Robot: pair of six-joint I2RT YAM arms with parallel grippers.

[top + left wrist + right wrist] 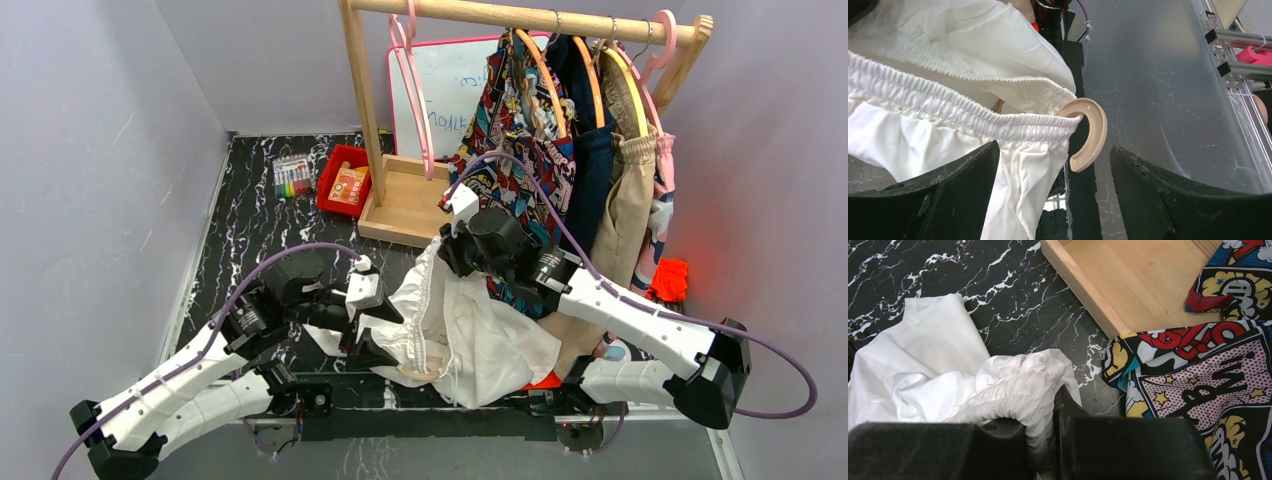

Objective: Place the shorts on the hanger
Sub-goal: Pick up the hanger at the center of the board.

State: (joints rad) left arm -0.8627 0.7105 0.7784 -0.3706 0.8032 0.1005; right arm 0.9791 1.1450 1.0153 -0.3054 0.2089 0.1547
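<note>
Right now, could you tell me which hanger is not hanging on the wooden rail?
The pale cream hanger, its hook poking from the white cloth shorts' elastic waistband; the pink hangers and orange-brown wooden hangers hang from the rail.

I see the shorts [475, 335] heaped near the surface's [250, 235] near edge, with their waistband drawn up to my right pincer [447, 243]. My left pincer [368, 340] sits at their left side. The hanger [418, 373] shows only as a pale curve peeking out of their waistband.
</note>
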